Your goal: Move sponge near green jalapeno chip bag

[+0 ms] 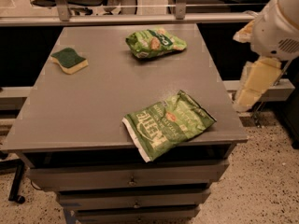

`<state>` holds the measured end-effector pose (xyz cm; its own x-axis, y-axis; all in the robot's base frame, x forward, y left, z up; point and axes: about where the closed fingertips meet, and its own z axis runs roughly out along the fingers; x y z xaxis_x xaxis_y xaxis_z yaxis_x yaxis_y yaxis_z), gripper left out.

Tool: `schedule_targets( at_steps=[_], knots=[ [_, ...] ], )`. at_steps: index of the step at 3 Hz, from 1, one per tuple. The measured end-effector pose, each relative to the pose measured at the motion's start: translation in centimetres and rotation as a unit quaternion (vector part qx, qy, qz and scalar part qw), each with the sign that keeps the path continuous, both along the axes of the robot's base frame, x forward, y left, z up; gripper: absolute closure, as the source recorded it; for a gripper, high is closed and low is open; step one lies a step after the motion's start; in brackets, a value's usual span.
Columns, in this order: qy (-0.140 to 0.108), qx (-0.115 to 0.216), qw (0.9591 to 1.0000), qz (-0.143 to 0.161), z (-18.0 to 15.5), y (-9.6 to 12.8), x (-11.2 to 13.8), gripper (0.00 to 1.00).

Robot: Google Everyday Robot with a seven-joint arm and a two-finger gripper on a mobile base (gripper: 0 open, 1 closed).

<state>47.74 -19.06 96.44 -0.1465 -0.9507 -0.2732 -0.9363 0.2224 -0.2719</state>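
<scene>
The sponge point(69, 60), dark green on top over a pale yellow body, lies on the grey table point(93, 106) at the far left. The green jalapeno chip bag point(168, 124), flat and light green with white lettering and a white end seam, lies at the table's front right edge. My gripper point(248, 93) hangs pale yellow below the white arm point(280, 27), off the table's right side, well above the height of the table top. It is far from the sponge and holds nothing that I can see.
A smaller, puffier green bag point(155, 43) with a yellow-orange picture lies at the back centre of the table. Drawers point(131, 177) sit under the table top. A rail and chair legs stand behind the table.
</scene>
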Motion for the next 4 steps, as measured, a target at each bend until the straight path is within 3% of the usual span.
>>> schedule_targets(
  at_steps=[1,2,3,4],
  knots=[
    [-0.02,0.028,0.9985,0.042,-2.1,3.7,4.7,0.0],
    [-0.041,0.065,0.9939,0.079,-4.6,8.7,9.4,0.0],
    [-0.067,0.101,0.9885,0.09,-6.0,13.1,12.9,0.0],
    [-0.067,0.101,0.9885,0.09,-6.0,13.1,12.9,0.0]
  ],
)
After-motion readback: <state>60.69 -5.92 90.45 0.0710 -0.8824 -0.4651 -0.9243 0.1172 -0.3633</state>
